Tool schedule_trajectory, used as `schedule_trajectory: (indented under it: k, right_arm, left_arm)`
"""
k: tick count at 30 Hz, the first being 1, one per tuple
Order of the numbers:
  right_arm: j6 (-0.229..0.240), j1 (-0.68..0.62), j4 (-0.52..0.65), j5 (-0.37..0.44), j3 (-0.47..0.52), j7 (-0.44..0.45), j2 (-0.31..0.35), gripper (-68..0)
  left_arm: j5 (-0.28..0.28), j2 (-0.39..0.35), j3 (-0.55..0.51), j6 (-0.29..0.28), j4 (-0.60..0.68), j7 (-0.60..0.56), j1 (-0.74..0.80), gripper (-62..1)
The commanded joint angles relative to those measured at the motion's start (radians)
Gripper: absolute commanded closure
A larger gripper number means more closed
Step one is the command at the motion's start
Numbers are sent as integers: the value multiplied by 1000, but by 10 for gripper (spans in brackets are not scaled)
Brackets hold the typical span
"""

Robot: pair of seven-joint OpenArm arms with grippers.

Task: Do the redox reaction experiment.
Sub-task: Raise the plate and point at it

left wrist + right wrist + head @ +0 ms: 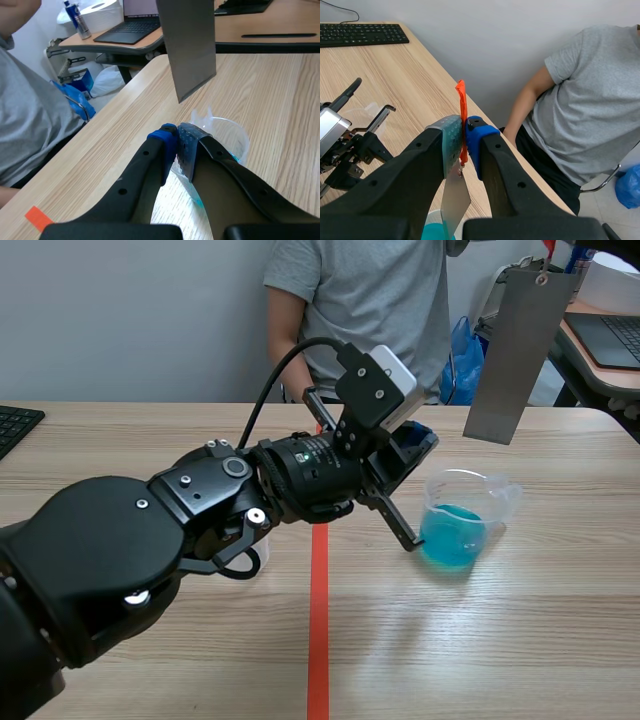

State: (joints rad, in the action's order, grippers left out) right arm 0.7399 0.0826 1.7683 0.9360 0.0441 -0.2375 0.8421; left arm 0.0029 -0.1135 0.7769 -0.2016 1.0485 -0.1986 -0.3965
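Nearest, my left gripper hovers with jaws together at the rim of the one clear plastic beaker of blue liquid on the pale wooden table by a grey wall, and my right gripper clamps the orange-red tab of the one grey metal plate hanging above it.

The gripper hovers by the rim of a clear beaker, with a grey metal sheet hanging close above.

The left gripper hovers by the beaker's rim, arm stretched low toward it. The right gripper hangs above the beaker, pinching a tag.
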Motion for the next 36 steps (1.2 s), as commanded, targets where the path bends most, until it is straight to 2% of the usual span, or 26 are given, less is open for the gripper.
schedule_trajectory:
  k: [1,9,13,36]
  right_arm:
    - [6,11,4,18,14,14,11,-6]
    - [6,11,4,19,14,14,11,-6]
    - [6,11,4,19,14,14,11,-6]
    - [6,11,4,19,14,15,11,-6]
  left_arm:
    - [-9,16,3,4,26,-21,-20,-18]
    - [-8,29,22,5,26,-21,-25,-18]
    - [18,38,21,5,26,-21,-25,-18]
    - [17,38,21,5,26,-22,-25,-18]
